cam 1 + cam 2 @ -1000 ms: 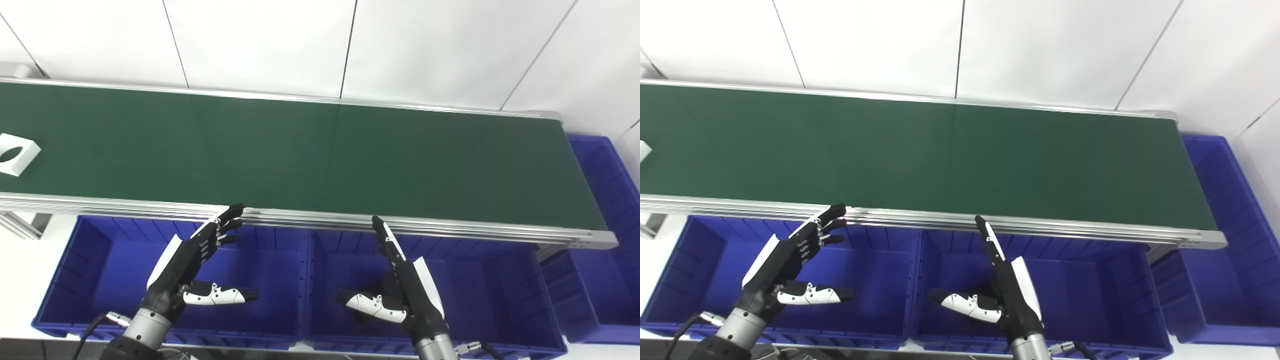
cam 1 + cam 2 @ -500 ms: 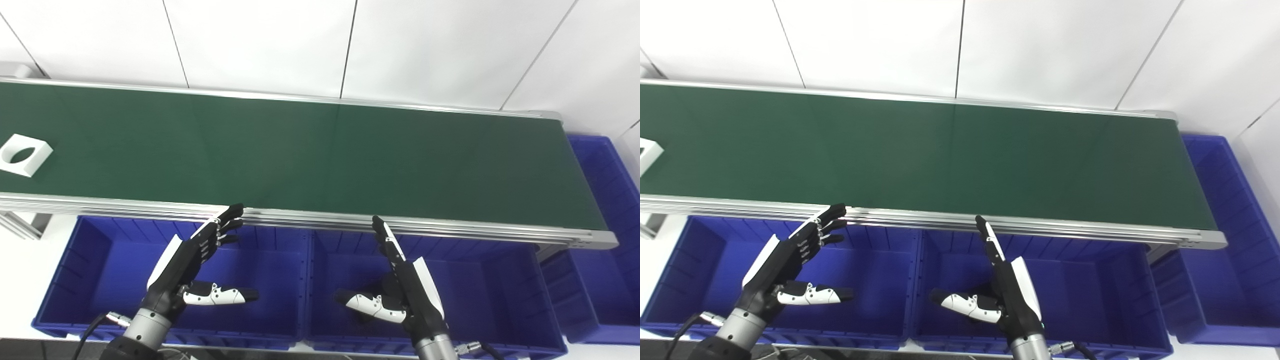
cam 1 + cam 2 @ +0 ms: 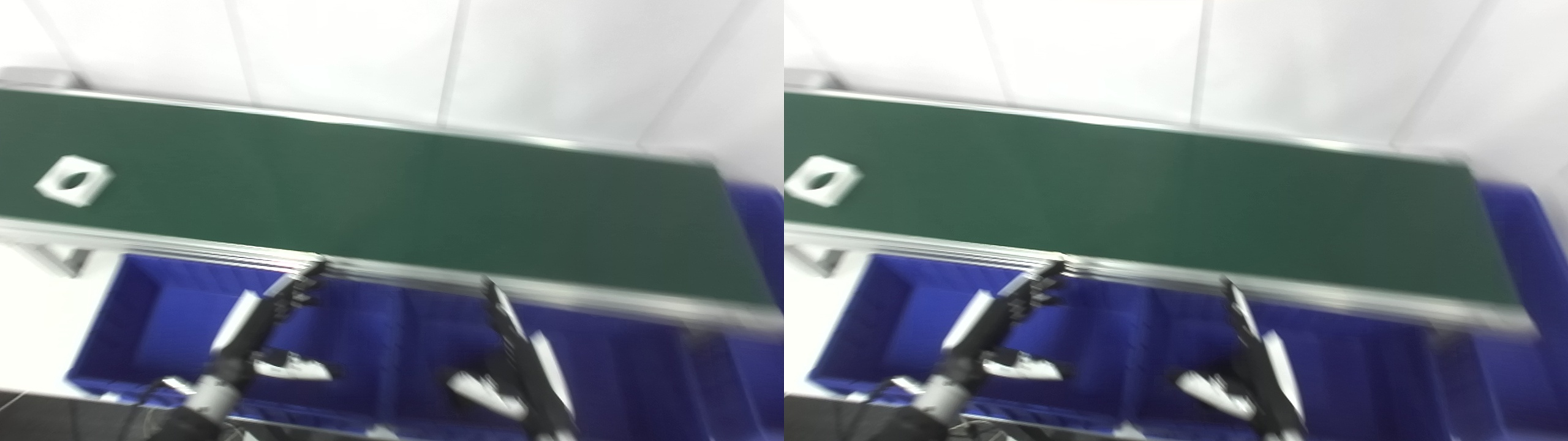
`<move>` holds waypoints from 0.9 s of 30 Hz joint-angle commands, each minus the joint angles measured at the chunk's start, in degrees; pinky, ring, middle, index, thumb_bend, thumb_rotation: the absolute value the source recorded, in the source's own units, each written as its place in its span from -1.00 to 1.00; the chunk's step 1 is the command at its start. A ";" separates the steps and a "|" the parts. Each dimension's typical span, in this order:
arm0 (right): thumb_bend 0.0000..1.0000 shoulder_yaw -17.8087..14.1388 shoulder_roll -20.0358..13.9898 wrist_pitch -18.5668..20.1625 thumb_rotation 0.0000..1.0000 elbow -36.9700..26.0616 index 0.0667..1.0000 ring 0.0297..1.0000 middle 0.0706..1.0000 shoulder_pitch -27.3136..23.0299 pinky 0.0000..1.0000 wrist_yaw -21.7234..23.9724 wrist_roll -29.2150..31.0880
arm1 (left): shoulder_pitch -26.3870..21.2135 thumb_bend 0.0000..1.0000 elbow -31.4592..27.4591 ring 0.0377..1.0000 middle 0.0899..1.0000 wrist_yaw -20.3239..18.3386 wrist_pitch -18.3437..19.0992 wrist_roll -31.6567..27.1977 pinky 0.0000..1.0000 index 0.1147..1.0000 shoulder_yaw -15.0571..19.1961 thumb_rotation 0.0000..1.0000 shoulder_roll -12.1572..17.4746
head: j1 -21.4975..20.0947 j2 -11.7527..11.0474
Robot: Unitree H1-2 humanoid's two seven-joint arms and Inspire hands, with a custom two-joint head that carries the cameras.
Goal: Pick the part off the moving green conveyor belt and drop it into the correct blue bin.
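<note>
A white square part point(image 3: 75, 180) with a round hole lies flat near the left end of the green conveyor belt point(image 3: 392, 190). My left hand point(image 3: 260, 334) hovers over the left blue bin point(image 3: 141, 318), fingers spread, open and empty, its tips close to the belt's near rail. My right hand point(image 3: 520, 373) hangs over the middle blue bin point(image 3: 429, 343), open and holding nothing as well. Both hands are far to the right of the part. The picture is blurred.
A third blue bin point(image 3: 1534, 245) stands past the belt's right end. The belt's aluminium rail point(image 3: 429, 278) runs between the hands and the belt. A white panelled wall rises behind the conveyor.
The camera has swung left and the picture has blurred. The white part has travelled rightward along the belt. Both hands keep the same open pose.
</note>
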 commanded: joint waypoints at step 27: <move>0.41 -1.76 -0.40 -13.38 -0.60 9.85 1.00 0.99 1.00 -2.00 0.99 -0.99 3.20 | -2.21 0.88 8.42 0.58 0.64 3.88 -8.73 3.59 0.38 0.55 -1.47 -0.85 -1.97 | 0.47 -12.42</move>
